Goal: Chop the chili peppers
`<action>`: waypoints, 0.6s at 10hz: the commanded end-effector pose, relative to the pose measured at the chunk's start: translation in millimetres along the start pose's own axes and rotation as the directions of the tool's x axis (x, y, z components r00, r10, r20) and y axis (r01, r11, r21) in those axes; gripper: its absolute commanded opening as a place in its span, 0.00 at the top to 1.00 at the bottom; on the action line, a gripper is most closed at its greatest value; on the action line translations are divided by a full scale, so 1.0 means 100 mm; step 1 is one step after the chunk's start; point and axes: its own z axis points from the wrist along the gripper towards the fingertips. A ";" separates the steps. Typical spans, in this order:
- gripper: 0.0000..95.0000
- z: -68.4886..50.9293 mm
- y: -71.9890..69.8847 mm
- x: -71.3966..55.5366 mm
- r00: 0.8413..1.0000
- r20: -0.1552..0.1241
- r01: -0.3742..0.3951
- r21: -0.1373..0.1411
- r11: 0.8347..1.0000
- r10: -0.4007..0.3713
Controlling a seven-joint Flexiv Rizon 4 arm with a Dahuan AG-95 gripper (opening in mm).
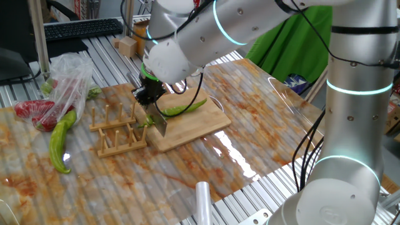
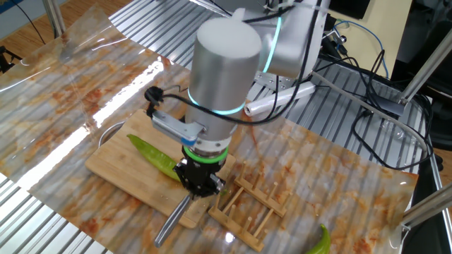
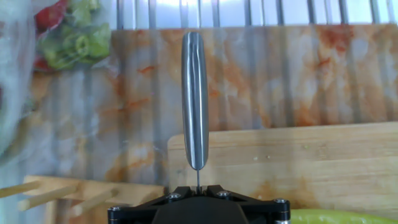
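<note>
We've got the gripper clamped tight on the knife, jaws squeezed right down on the blade end with the steel handle sticking out past the board's corner at about 7 o'clock in the other fixed view; so for the chop itself we'd say keep the blade square across the chili pepper rather than along it, come straight down, and start near one end so the chunks come off short; the pepper is glossy and round, so our guess is it could roll or skid if the edge lands off-centre; it lies on the cutting board, at roughly 10 o'clock from the gripper and just beside it, no cut showing from here; we can't tell whether the edge is touching the wood or hovering; the wooden rack sits close at 4 o'clock, so we'd watch the handle's swing there; pose-wise the hand points straight down, wrist stacked over the board's near corner, forearm rising up and back toward the base.
</note>
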 end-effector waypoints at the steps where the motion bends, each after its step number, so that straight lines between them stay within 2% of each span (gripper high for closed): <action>1: 1.00 0.03 -0.02 -0.03 1.000 0.018 -0.003 0.022 1.000 0.003; 4: 1.00 0.07 -0.02 -0.03 0.999 0.040 -0.005 0.032 0.999 0.004; 6: 1.00 0.01 -0.02 -0.02 0.999 0.036 -0.008 0.023 1.000 0.007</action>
